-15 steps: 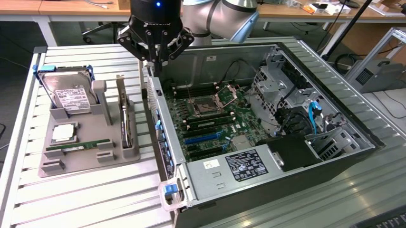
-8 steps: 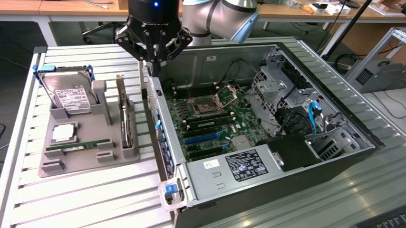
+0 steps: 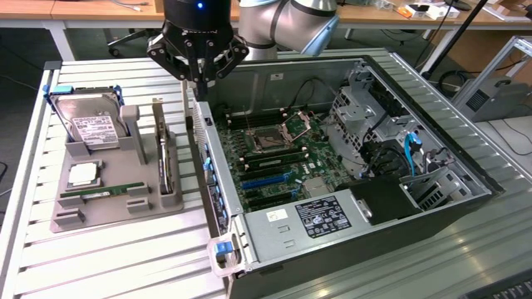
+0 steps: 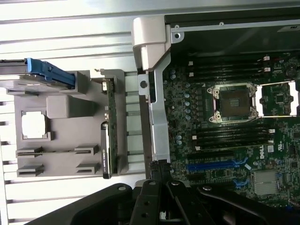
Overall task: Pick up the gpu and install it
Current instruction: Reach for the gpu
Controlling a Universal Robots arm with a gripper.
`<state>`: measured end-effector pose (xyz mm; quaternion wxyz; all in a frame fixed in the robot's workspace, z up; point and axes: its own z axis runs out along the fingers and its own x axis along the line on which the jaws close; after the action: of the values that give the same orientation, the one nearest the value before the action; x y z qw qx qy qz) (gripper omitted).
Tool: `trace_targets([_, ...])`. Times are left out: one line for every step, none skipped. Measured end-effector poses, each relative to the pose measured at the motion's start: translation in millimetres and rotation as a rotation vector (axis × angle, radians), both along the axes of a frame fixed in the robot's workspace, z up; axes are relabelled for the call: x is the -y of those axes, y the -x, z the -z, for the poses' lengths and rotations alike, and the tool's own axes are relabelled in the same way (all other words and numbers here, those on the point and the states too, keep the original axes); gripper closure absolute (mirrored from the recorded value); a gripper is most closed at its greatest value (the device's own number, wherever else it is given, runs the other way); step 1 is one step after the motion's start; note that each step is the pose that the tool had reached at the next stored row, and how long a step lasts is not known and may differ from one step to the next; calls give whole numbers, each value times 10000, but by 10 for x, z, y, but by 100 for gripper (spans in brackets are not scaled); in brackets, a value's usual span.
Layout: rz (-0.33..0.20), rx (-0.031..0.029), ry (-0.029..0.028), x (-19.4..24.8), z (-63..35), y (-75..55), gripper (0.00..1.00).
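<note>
Here, the claw [image 3: 199, 80] hangs over the left side wall of the open computer case [image 3: 432, 187]. Its fingers are drawn together to a point and hold nothing. The gpu [image 3: 164, 165] stands on its long edge in a slot of the grey holder [image 3: 108, 215], which rests on the slatted metal counter [image 3: 99, 261]. In the exterior view the card lies lower than the claw and a little towards that view's left, well apart from the fingertips, on the outer side of the case wall. In the wrist view the gpu [image 4: 108, 136] is seen edge-on, a thin green board with a black cooler along part of its length, and the closed claw [image 4: 160, 169] sits over the grey case wall beside it without touching it. The same holder [image 4: 61, 105] carries a hard drive [image 3: 91, 121] with blue rails, a square processor chip [image 3: 83, 174] and a slim green memory stick [image 3: 104, 192], all farther from the claw than the card. Inside the case are the motherboard [image 3: 283, 162], its open processor socket [image 3: 270, 140] and a labelled power supply [image 3: 312, 221].
</note>
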<state>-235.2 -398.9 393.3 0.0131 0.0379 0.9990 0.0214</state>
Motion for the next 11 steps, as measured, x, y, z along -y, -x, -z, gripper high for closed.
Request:
trace_targets([0, 0, 0, 0, 0, 5, 89])
trace_targets([-1, 0, -1, 0, 0, 10, 89])
trace_targets([0, 1, -1, 0, 0, 15, 89])
trace_targets([0, 0, 0, 0, 0, 20, 89])
trace_targets([0, 0, 0, 0, 0, 24, 89])
trace_targets([0, 0, 0, 0, 0, 33, 89])
trace_targets([0, 0, -1, 0, 0, 43, 89])
trace_targets([0, 0, -1, 0, 0, 47, 89])
trace_targets([0, 0, 0, 0, 0, 52, 89])
trace_targets([0, 0, 0, 0, 0, 56, 89])
trace_targets([0, 0, -1, 0, 0, 62, 89])
